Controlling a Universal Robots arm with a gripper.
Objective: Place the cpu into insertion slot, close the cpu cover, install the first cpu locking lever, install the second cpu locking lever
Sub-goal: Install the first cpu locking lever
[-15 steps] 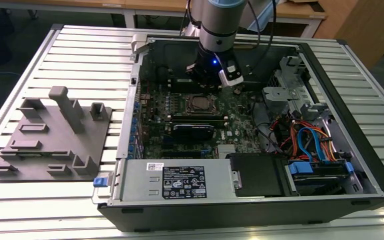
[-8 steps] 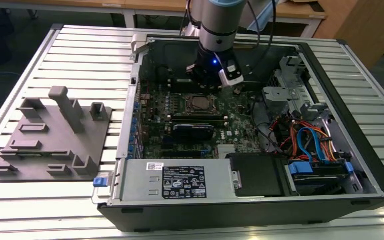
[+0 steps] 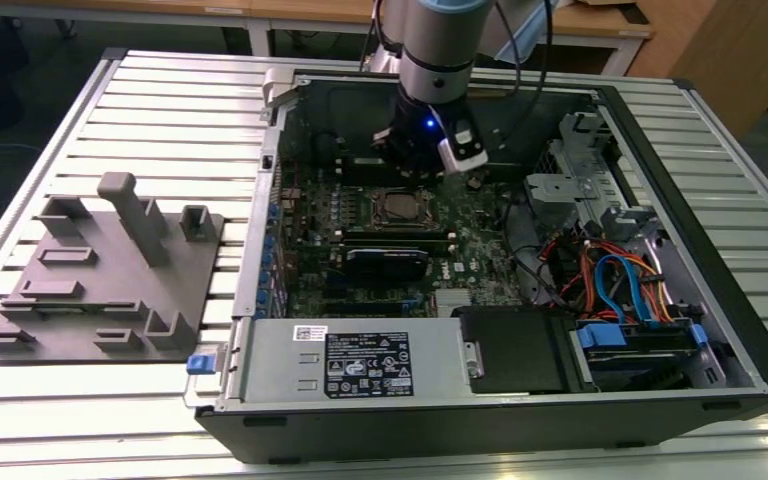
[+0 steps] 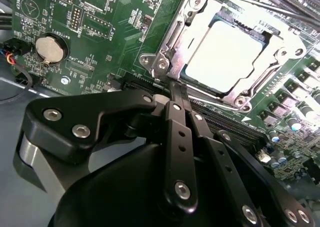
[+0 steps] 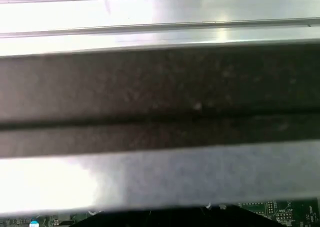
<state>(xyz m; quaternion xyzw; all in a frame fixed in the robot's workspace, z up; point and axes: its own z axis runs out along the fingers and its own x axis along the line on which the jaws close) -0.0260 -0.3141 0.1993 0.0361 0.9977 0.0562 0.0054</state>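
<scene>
Gripper (image 4: pixel 172 89) first: in the second wrist view I see my black fingers (image 4: pixel 176 137) pressed together into one narrow point, nothing between them, with the tip resting at the near corner of the socket, at about seven o'clock from the chip. The cpu (image 4: pixel 231 54) already sits in its slot, its pale silver top showing bright through the window of the cpu cover (image 4: pixel 280 62), and that thin metal frame lies flat down over the chip's edges. A thin metal lever (image 4: pixel 172 42) runs along the side of the cover just beyond my fingertips; I cannot tell whether it is hooked down. At about ten o'clock from the socket in that view, a round coin battery (image 4: pixel 49 48) sits on the green motherboard (image 4: pixel 107 42). In the exterior view my arm (image 3: pixel 435 60) comes down from twelve o'clock into the open computer case (image 3: pixel 704 180), and the gripper (image 3: pixel 418 165) hangs just above the socket (image 3: pixel 396 206), near the middle of the board. A black drive cage (image 3: pixel 524 350) sits at about five o'clock from the socket, with blue and orange cables (image 3: pixel 618 285) at four o'clock. Well apart, at nine o'clock, a grey fixture plate (image 3: pixel 104 270) with upright blocks lies on the slatted metal table (image 3: pixel 157 110). The first wrist view gives a dark band of the case wall (image 5: pixel 160 92) against the bright table slats (image 5: pixel 160 12).
</scene>
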